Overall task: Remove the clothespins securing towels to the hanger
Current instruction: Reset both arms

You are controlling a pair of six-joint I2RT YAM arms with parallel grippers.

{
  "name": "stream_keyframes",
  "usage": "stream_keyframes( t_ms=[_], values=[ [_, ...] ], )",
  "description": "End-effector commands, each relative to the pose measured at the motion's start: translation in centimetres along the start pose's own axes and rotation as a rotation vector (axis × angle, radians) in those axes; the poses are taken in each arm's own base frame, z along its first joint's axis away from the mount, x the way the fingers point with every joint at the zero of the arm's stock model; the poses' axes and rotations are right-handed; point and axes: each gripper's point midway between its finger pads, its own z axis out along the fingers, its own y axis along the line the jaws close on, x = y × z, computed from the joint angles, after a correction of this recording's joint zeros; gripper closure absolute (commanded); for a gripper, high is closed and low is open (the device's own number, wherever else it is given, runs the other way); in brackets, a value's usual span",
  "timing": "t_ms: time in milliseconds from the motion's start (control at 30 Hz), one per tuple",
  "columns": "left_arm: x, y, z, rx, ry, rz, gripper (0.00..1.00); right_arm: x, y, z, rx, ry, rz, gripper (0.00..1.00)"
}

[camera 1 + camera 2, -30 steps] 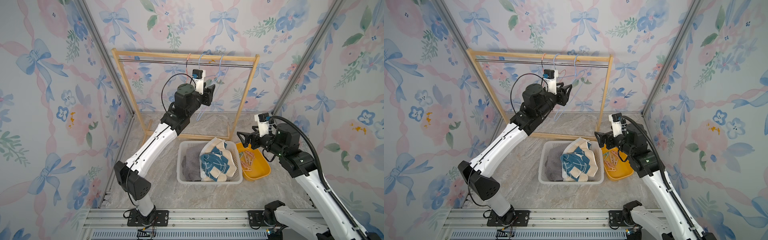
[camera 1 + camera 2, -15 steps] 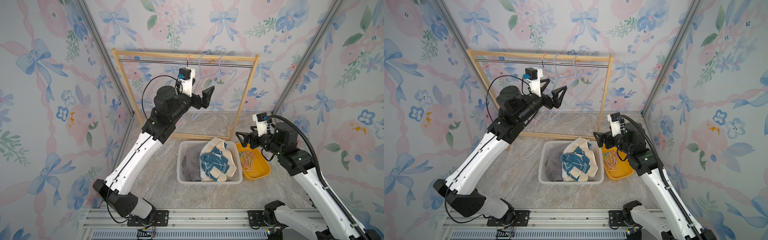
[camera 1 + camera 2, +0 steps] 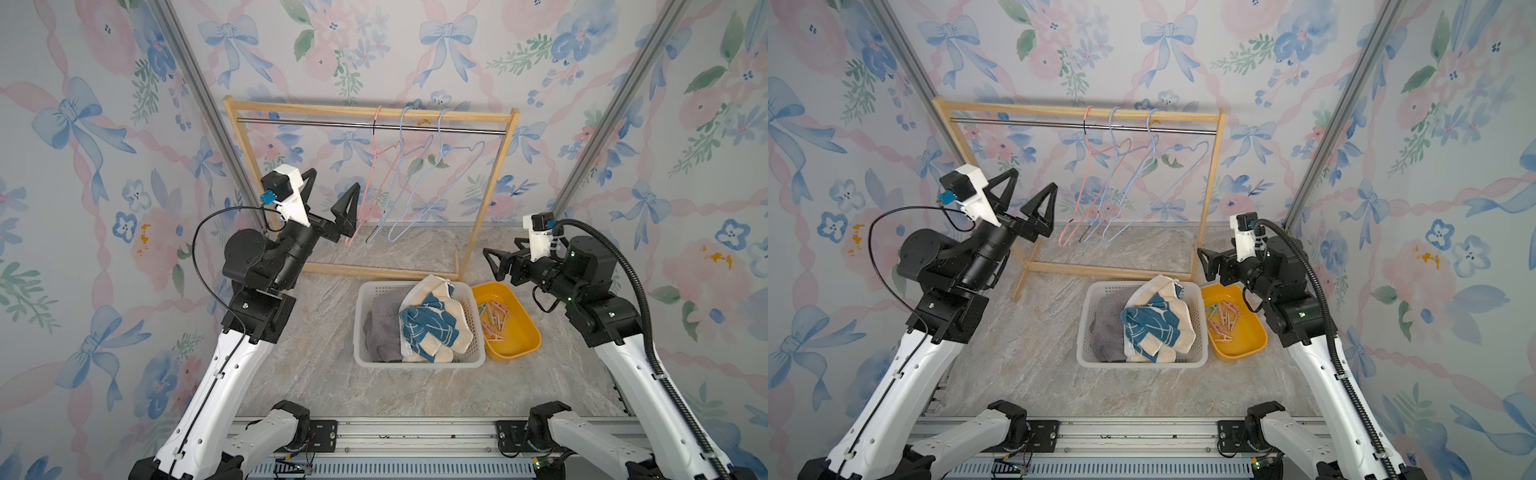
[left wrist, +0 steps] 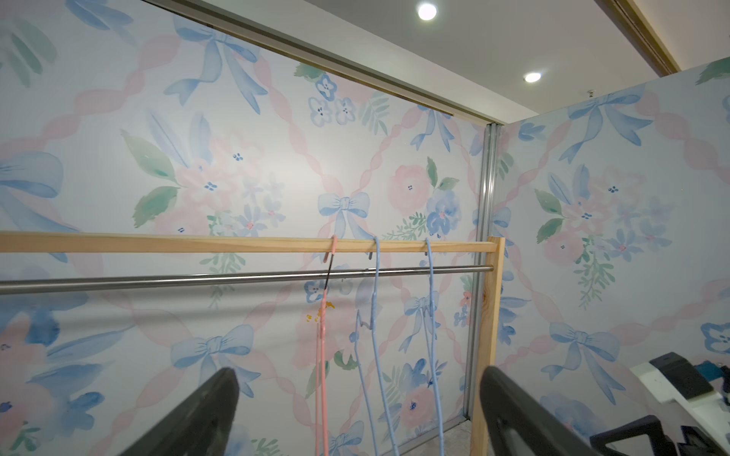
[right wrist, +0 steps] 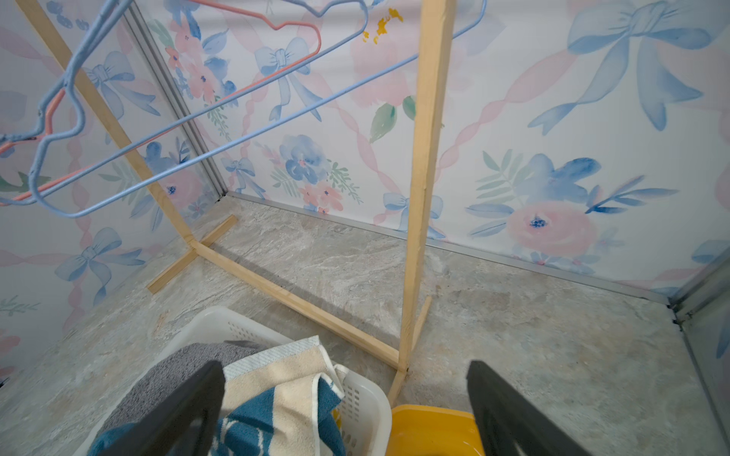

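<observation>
The wooden rack (image 3: 311, 109) stands at 12 o'clock of the scene, its steel rail (image 3: 311, 123) just under the top bar. The white basket (image 3: 415, 364) sits at the centre and holds a grey towel (image 3: 384, 328) at its 9 o'clock side and a blue-and-cream towel (image 3: 430, 328) heaped at its 3 o'clock side. I cannot make out a third towel. The yellow tray (image 3: 523, 345) touches the basket at 3 o'clock. A pink wire hanger (image 4: 322, 375) and two blue wire hangers (image 4: 376, 300) hang bare on the top bar. The clothespins (image 3: 496, 318), peach with one green, lie loose in the tray, so the job looks finished.

The main risk is a snag. The pink hanger's low corner hangs near the left arm's outer finger, not touching it. A sideways sweep from there could hook the wire, set all three hangers swinging or pull one off the top bar. On the other side, a careless drop could catch the basket rim or tip the tray and scatter the pins.

The left gripper (image 4: 359, 371), at 10 o'clock of the basket, is spread wide and holds nothing. The right gripper (image 5: 342, 365), at 12 o'clock of the tray, is likewise spread wide, empty and touching nothing.
</observation>
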Motion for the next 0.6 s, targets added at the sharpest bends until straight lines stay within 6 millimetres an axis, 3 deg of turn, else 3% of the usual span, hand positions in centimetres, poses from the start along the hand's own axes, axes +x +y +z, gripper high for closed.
stream_keyframes(
  t_ms=[0,100,267,467,500,567],
  values=[
    [-0.5,1.1,-1.4,-0.011,-0.088,-0.038,0.02,-4.3,0.0,-1.9,-0.019,-0.163,-0.006,0.02],
    [0.3,2.2,-2.6,-0.055,-0.105,-0.033,0.02,-5.7,0.0,-2.6,-0.024,-0.230,-0.021,0.03],
    [2.9,3.7,-4.8,-0.123,-0.113,-0.021,0.02,-5.6,-0.6,-3.5,0.021,-0.279,-0.070,0.02],
    [9.5,6.5,-7.2,-0.235,-0.041,0.030,0.02,-2.1,-3.4,-3.2,0.123,-0.295,-0.113,0.02],
    [12.1,7.3,-7.7,-0.269,0.007,0.030,0.02,-1.4,-4.1,-2.9,0.136,-0.296,-0.097,0.02],
    [14.6,8.8,-8.3,-0.336,0.050,0.021,0.02,0.3,-5.4,-2.3,0.164,-0.293,-0.071,0.02]
  ],
)
